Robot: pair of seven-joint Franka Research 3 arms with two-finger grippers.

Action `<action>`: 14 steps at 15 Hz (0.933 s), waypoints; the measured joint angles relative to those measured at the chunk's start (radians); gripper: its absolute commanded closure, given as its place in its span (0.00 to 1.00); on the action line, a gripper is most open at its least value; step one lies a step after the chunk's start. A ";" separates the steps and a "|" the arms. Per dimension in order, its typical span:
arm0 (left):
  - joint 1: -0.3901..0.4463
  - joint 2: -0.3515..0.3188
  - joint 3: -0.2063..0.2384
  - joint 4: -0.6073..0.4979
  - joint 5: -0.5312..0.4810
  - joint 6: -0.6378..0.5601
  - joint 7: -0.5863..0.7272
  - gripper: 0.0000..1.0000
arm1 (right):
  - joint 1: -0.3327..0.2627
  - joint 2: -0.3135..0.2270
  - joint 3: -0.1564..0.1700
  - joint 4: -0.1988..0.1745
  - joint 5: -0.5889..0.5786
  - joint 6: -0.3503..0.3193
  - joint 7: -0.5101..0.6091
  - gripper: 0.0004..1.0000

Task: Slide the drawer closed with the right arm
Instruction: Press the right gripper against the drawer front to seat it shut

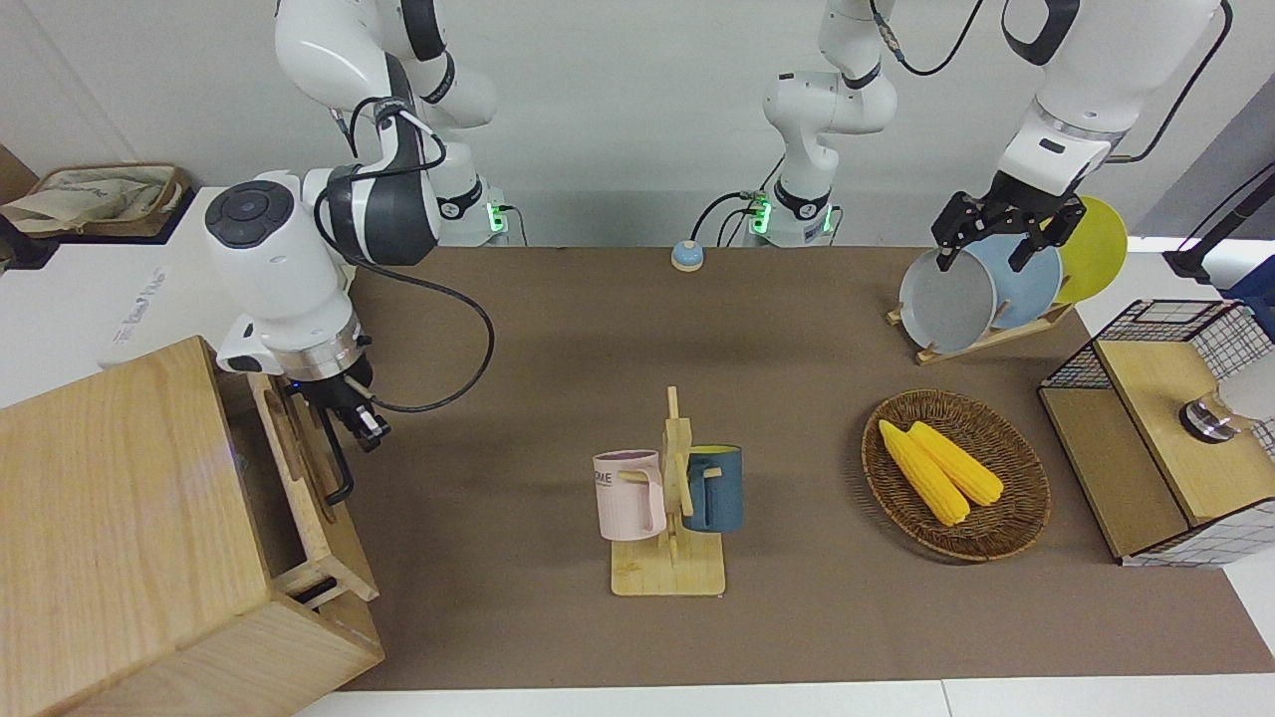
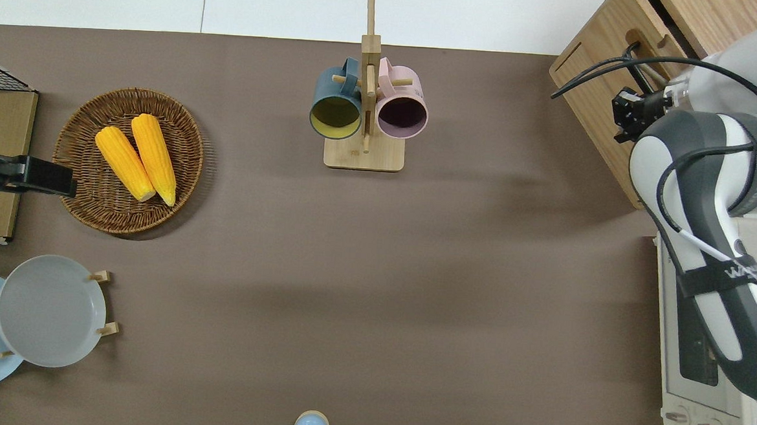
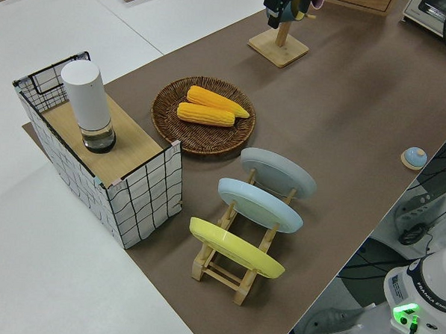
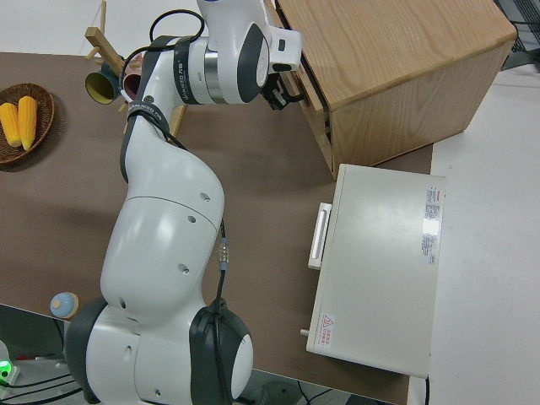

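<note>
The drawer (image 1: 304,483) of the pale-wood cabinet (image 1: 110,538) at the right arm's end of the table stands out only a little, with a narrow dark strip of its inside showing. Its black bar handle (image 1: 337,460) faces the table's middle. My right gripper (image 1: 361,423) is low against the drawer front (image 2: 594,107), beside the handle's end nearer to the robots. It also shows in the overhead view (image 2: 629,110) and the right side view (image 4: 278,93). The left arm is parked, its gripper (image 1: 986,257) open.
A white oven (image 2: 701,359) stands beside the cabinet, nearer to the robots. A wooden mug rack (image 1: 669,558) with two mugs is mid-table. A wicker basket (image 1: 1006,533) with corn, a plate rack (image 1: 981,344) and a wire-mesh box (image 1: 1165,438) are toward the left arm's end.
</note>
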 measured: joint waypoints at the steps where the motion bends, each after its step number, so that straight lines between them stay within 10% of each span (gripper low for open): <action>1: 0.000 0.000 0.000 0.000 0.000 0.000 0.000 0.00 | 0.000 0.000 -0.010 0.001 0.000 0.000 -0.010 1.00; 14: 0.000 0.000 0.000 0.000 0.000 0.000 0.000 0.00 | -0.007 0.000 -0.024 0.001 0.001 -0.005 -0.057 1.00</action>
